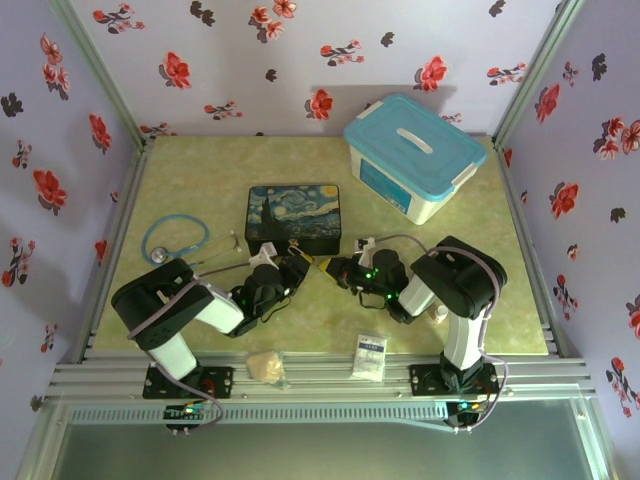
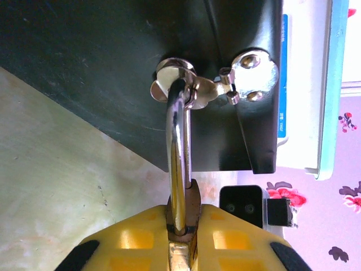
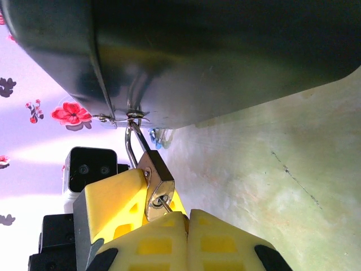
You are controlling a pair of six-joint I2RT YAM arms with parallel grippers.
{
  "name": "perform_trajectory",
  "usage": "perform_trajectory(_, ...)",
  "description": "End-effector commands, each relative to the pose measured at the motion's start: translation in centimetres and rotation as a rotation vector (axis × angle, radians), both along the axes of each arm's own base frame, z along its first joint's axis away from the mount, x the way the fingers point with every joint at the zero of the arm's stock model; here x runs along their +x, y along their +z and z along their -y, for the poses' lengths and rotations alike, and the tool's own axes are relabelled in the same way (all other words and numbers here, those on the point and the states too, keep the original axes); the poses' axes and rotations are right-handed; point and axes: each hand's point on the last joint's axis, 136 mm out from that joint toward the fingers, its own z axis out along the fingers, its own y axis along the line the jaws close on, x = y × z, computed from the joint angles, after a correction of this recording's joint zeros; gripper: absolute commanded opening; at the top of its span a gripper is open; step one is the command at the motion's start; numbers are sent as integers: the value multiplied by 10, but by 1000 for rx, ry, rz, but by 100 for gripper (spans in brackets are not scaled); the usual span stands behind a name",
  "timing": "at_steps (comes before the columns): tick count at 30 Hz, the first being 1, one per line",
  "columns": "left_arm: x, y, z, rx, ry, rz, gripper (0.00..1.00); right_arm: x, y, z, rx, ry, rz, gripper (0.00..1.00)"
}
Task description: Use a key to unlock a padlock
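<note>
Your left claw (image 2: 181, 248) is closed on the padlock (image 3: 158, 183). Its yellow pads clamp the brass body from both sides. From between those pads the silver shackle (image 2: 179, 152) runs straight ahead of the claw and hooks through the clasp (image 2: 192, 90) on the front of the painted tin box (image 1: 293, 215).

Your right claw (image 3: 187, 243) faces the left one from the opposite side. Its pads are pressed together on the key (image 3: 165, 204). Just ahead of its fingertips, a short length of thin grey shank leads into the keyhole in the bottom face of the padlock. The rest of the key is hidden between the pads.

Both claws sit just above the table (image 3: 282, 186), directly in front of the tin, with the padlock held between them.

As a judgement of progress, the padlock is steadied and the key appears to be seated in the keyhole, so the gripping and inserting look done. The shackle seems to be closed into the body and is threaded through the clasp. What is left is to turn the key until the shackle springs free. You cannot tell how deep the key sits or whether any turn is already made.
</note>
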Motion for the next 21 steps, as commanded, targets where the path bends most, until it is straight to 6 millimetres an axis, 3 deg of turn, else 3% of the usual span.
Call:
perform_trajectory(1,-12,26,26,-73,-102,56,0,5,24,-9,36,-49,57,0)
perform_trajectory(5,-11,24,28,-77,-99,51,0,-2,23,-17,-23,-55,90,0)
perform_trajectory(12,-12,27,29,-86,-104,55,0,-5,15,-8,-239,-43,170,0)
perform_trajectory(17,-11,25,30,-87,-104,47,0,-5,20,-10,-227,-30,178,0)
perform_trajectory(21,-13,24,32,-94,-111,39,0,0,29,-12,-75,-84,160,0)
